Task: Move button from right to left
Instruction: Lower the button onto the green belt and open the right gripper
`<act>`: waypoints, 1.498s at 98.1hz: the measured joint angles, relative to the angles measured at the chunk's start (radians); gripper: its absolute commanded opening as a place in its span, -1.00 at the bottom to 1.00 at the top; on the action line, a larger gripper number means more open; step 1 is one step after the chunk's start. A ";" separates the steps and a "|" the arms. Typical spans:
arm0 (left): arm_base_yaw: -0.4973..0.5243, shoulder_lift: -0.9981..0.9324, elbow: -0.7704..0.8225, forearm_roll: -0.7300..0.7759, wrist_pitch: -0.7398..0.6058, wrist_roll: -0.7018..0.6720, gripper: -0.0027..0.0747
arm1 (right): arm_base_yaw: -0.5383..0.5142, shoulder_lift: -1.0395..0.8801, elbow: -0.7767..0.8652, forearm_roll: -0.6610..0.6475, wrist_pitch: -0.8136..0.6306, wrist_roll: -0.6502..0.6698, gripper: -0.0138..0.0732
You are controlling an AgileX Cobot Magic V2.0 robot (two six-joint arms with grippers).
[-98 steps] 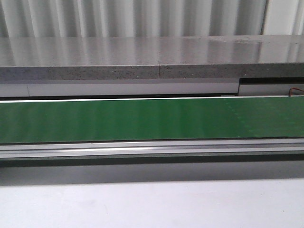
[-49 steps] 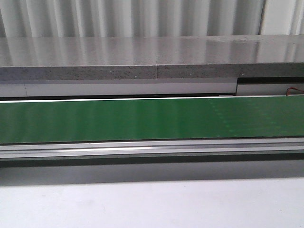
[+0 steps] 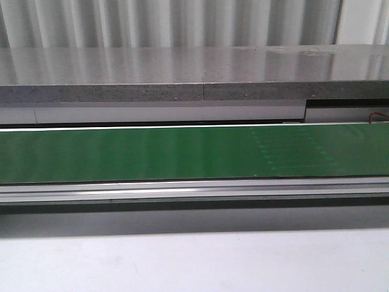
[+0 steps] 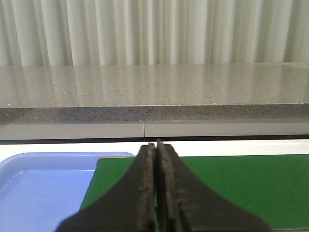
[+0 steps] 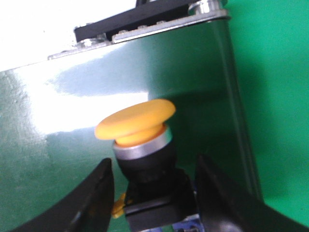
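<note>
Left gripper (image 4: 155,145) — jaws together — above green belt (image 4: 241,186)

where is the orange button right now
Only the right wrist view shows the small push-button with a round orange-yellow cap: it is held between the right gripper's fingers, beside a shiny dark-green metal panel.

No text, label, brand, number or sign can be read in any of the three views. The button (image 5: 137,145) has a plain orange-yellow cap with no marking on the side that shows. The green belt (image 3: 152,153) carries only a faint dotted pattern near its right end, not letters. The blue tray (image 4: 38,188) is unmarked where it shows.
</note>
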 measured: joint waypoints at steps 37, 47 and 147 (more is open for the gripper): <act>0.000 0.000 0.000 0.000 0.000 0.000 -0.98 | 0.000 0.059 0.000 0.018 -0.016 0.004 -0.13; 0.000 0.000 0.000 0.000 0.000 0.000 -0.98 | 0.000 0.082 0.000 0.026 -0.019 0.004 -0.04; 0.000 0.000 0.000 -0.002 0.000 0.000 -0.98 | 0.080 -0.421 0.091 0.035 -0.164 -0.134 0.73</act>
